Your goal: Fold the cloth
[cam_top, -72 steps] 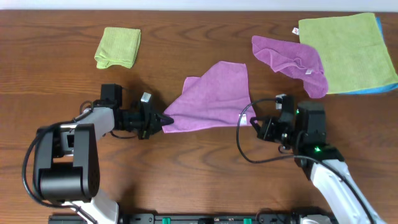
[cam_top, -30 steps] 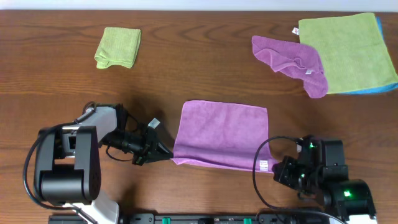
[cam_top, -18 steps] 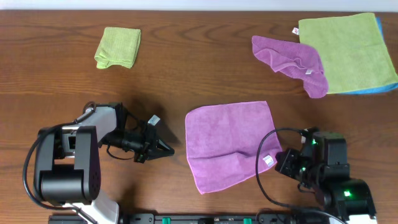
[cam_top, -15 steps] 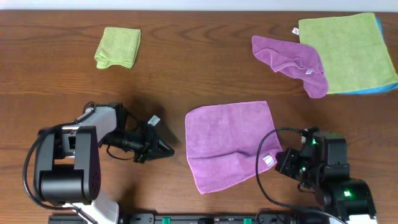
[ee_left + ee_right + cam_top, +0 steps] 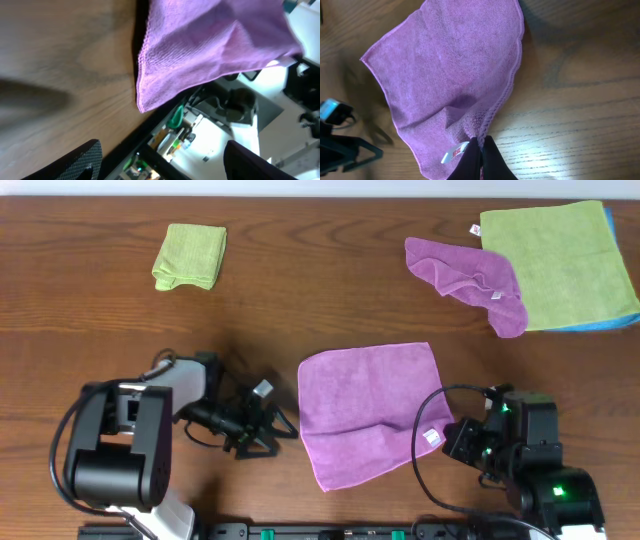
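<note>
Purple cloth [image 5: 365,405] lies near-flat on table [image 5: 300,300], front centre, one crease running toward tag [image 5: 432,438]. There right gripper [image 5: 481,146] has jaws pinched shut on corner, likely as anchor for fold. Just beside left edge, left gripper [image 5: 283,435] moves in with jaws spread, empty, seemingly lining up near corner.

Cloth [image 5: 368,410], landmark: top edge of the left wrist view cuts its far side.
Tag [image 5: 454,151], at its near right corner: print too small to read.
Right gripper [image 5: 479,141], at that corner: cropped below the fingertips.
Left fingers [image 5: 75,160], off the cloth's left edge: blurred, cropped.
Blue cloth [image 5: 605,325], well beyond its far right corner: mostly hidden under lime-green cloth [image 5: 555,265].
</note>
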Robot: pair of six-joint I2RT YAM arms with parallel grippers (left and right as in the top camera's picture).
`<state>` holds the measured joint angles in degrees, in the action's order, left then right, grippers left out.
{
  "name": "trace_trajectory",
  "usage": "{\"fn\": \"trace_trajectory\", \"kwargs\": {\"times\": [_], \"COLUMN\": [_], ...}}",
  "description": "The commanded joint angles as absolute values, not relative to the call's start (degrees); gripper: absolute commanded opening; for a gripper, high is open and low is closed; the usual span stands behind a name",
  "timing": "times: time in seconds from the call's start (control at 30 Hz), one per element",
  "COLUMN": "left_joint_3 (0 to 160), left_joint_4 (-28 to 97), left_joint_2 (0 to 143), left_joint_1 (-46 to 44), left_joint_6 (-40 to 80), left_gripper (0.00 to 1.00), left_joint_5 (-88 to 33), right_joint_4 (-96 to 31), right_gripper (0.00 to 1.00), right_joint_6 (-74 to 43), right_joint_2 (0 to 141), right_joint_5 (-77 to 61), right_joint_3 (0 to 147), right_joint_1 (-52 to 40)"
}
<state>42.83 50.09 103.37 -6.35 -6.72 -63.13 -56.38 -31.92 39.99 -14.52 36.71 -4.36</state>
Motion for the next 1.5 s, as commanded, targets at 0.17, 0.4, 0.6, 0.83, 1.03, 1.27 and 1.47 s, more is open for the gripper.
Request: {"fn": "trace_trajectory", "kwargs": {"times": [0.17,0.4,0.6,0.83,1.03,1.27,1.47], "left_joint_3": [38.96,38.94,38.94,38.94,38.94,38.94,38.94], "left_joint_4": [39.59,30.2,25.36,22.7,22.28,22.28,20.95], "left_joint_2": [102.59,102.59,102.59,102.59,102.59,102.61,102.63], "left_joint_1": [-11.97,-18.11,-23.77,-26.55,-27.73,-29.69,-30.46], "left_joint_6": [3.95,14.68,19.86,22.61,23.33,23.31,23.22], "left_gripper": [0.78,0.78,0.78,0.75,0.67,0.33,0.06], "left_joint_5": [-66.3,-66.28,-65.3,-63.7,-62.81,-58.96,-57.82], "right_joint_4": [-55.81,-55.13,-54.85,-54.81,-54.81,-54.76,-54.63], "right_gripper": [0.02,0.02,0.01,0.01,0.01,0.01,0.01], "right_joint_6": [-33.43,-33.87,-33.89,-34.26,-34.26,-34.26,-34.26], "right_joint_2": [39.75,39.75,39.75,39.75,39.75,39.75,39.75], "right_joint_5": [-15.11,-15.68,-16.12,-16.58,-17.02,-18.15,-18.28], "right_joint_3": [38.06,38.06,38.06,38.06,38.06,38.06,38.06], "right_joint_1": [-4.19,-4.19,-4.19,-4.19,-4.19,-4.19,-4.19]}}
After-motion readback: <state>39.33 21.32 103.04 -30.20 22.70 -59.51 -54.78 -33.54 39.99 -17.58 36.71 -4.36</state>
